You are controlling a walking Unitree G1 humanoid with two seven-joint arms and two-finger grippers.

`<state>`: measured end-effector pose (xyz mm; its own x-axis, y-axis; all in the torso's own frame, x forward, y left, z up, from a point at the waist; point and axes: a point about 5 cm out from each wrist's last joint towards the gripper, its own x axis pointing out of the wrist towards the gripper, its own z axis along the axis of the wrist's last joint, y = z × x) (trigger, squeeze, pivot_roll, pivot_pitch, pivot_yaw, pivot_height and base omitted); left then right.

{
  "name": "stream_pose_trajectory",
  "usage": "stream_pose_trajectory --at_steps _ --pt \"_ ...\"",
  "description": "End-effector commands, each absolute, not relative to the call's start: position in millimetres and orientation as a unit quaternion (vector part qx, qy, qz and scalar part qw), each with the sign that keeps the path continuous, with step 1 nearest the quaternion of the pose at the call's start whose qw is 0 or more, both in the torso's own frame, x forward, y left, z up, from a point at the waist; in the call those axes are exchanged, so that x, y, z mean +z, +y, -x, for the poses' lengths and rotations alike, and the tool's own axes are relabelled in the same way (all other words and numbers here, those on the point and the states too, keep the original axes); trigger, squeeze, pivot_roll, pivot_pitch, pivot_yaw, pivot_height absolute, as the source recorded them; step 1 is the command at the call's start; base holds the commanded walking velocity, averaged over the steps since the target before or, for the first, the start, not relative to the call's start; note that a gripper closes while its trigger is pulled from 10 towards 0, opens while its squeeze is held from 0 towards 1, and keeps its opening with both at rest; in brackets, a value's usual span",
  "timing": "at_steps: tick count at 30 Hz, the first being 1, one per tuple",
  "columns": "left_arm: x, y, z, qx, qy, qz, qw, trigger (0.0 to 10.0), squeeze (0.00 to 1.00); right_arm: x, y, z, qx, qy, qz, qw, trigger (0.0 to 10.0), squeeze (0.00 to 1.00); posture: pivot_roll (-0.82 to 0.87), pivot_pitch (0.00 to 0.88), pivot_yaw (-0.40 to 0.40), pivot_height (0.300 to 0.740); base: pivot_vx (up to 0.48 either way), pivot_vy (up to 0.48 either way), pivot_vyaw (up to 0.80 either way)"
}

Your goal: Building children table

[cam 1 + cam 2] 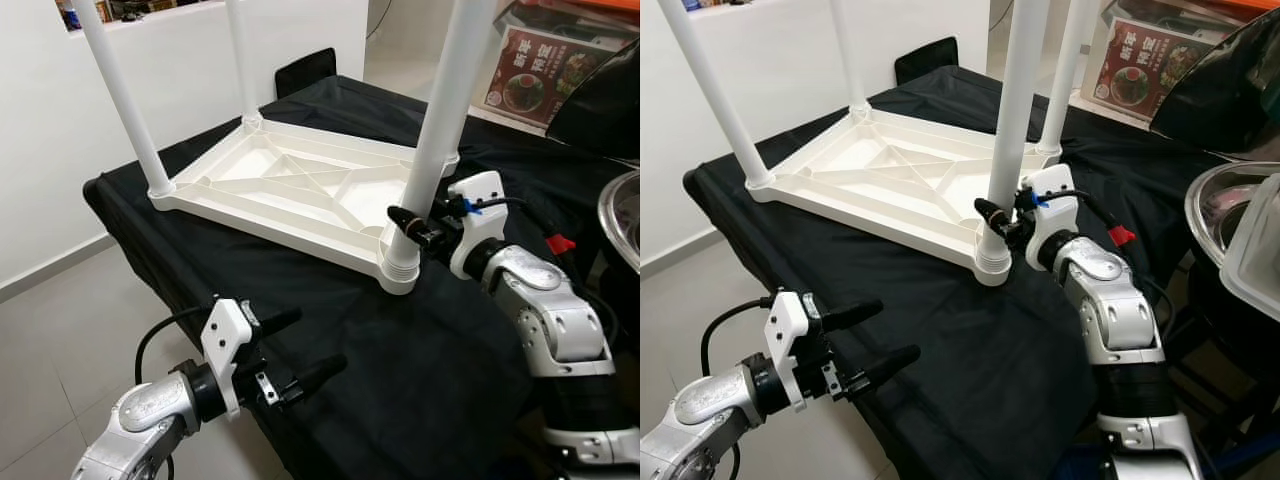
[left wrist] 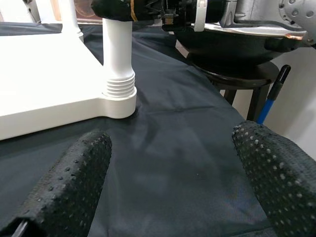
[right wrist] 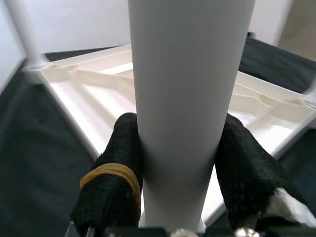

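Note:
A white plastic children's table top [image 1: 300, 185] lies upside down on a black-draped table [image 1: 340, 340], with white legs standing up from its corners. My right gripper [image 1: 412, 228] is shut on the nearest leg [image 1: 435, 130], just above its ribbed socket [image 1: 400, 270]. In the right wrist view the black fingers [image 3: 116, 182] press both sides of that leg [image 3: 187, 98]. My left gripper [image 1: 305, 348] hovers open off the table's front edge, holding nothing, its pads [image 2: 74, 182] pointing toward the socket [image 2: 120, 94].
A white wall [image 1: 60, 160] runs along the left, with grey floor [image 1: 60, 340] below it. A black chair back [image 1: 305, 70] stands behind the table. Black and metal bowls [image 1: 1230, 220] and a printed box [image 1: 545, 80] sit at the right.

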<state>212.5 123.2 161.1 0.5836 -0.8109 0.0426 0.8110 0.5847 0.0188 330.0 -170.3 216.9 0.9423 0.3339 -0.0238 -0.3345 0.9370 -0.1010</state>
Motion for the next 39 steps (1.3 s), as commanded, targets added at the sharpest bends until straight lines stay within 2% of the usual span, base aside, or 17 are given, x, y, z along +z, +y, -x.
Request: stream_pose_trajectory --at_steps 1,4,17,18,20,21,23,24,28,30,32,38,39 --pt "159.0 123.0 -210.1 -0.461 -0.014 0.0 0.887 10.0 0.0 205.7 -173.8 -327.4 0.116 0.038 0.049 0.991 0.0 0.0 -0.05 0.095 0.014 0.74 0.0 0.0 0.0" --pt "159.2 122.0 -210.0 -0.462 -0.014 0.0 0.887 10.0 0.0 196.2 -167.7 -321.7 0.069 0.065 0.038 0.995 0.0 0.0 -0.05 0.095 0.014 0.74 0.0 0.0 0.0" --pt "160.7 121.7 -210.1 -0.463 -0.015 -0.002 0.886 10.0 0.0 183.6 -148.5 -309.9 0.054 0.102 0.055 0.992 0.0 0.0 -0.04 0.099 0.014 0.74 0.0 0.0 0.0" --pt "160.8 121.7 -210.1 -0.463 -0.015 -0.003 0.886 10.0 0.0 184.9 -147.8 -309.4 0.051 0.102 0.056 0.992 10.0 0.0 -0.04 0.099 0.014 0.74 0.0 0.0 0.0" --pt "160.7 121.7 -210.1 -0.463 -0.015 -0.002 0.886 10.0 0.0 186.3 -147.4 -309.2 0.05 0.102 0.057 0.992 10.0 0.0 -0.05 0.099 0.015 0.74 0.0 0.0 0.0" --pt "160.5 121.4 -210.2 -0.464 -0.015 -0.002 0.886 10.0 0.0 188.8 -147.1 -308.8 0.046 0.097 0.051 0.993 10.0 0.77 -0.05 0.097 0.013 0.74 0.0 0.0 0.0" --pt "160.5 121.4 -210.2 -0.464 -0.015 -0.002 0.886 10.0 0.0 188.8 -147.1 -308.8 0.046 0.097 0.051 0.993 10.0 0.77 -0.05 0.097 0.013 0.74 0.0 0.0 0.0" --pt "160.3 121.1 -210.3 -0.465 -0.015 -0.002 0.885 10.0 0.0 190.8 -146.1 -308.7 0.051 0.094 0.048 0.993 10.0 1.0 -0.05 0.096 0.013 0.74 0.0 0.0 0.0" --pt "160.2 120.5 -210.3 -0.466 -0.016 -0.003 0.884 10.0 0.0 202.7 -142.9 -310.4 0.088 0.065 0.032 0.993 10.0 1.0 -0.05 0.094 0.014 0.74 0.0 0.0 0.0" --pt "160.3 120.8 -210.0 -0.467 -0.015 -0.003 0.884 10.0 0.0 218.0 -140.5 -312.2 0.153 0.023 0.036 0.987 10.0 1.0 -0.05 0.095 0.014 0.74 0.0 0.0 0.0" --pt "160.3 120.9 -209.8 -0.467 -0.015 -0.003 0.884 10.0 0.0 222.6 -139.7 -312.1 0.176 0.012 0.037 0.984 10.0 1.0 -0.05 0.095 0.014 0.74 0.0 0.0 0.0" --pt "160.3 120.3 -208.9 -0.469 -0.014 -0.002 0.883 10.0 0.0 229.0 -157.5 -315.8 0.203 0.006 0.062 0.977 10.0 1.0 -0.04 0.097 0.011 0.74 0.0 0.0 0.0" --pt "160.5 120.2 -208.4 -0.47 -0.014 -0.002 0.882 10.0 0.0 231.0 -164.5 -316.9 0.22 0.006 0.071 0.973 10.0 0.46 -0.04 0.097 0.012 0.74 0.0 0.0 0.0"
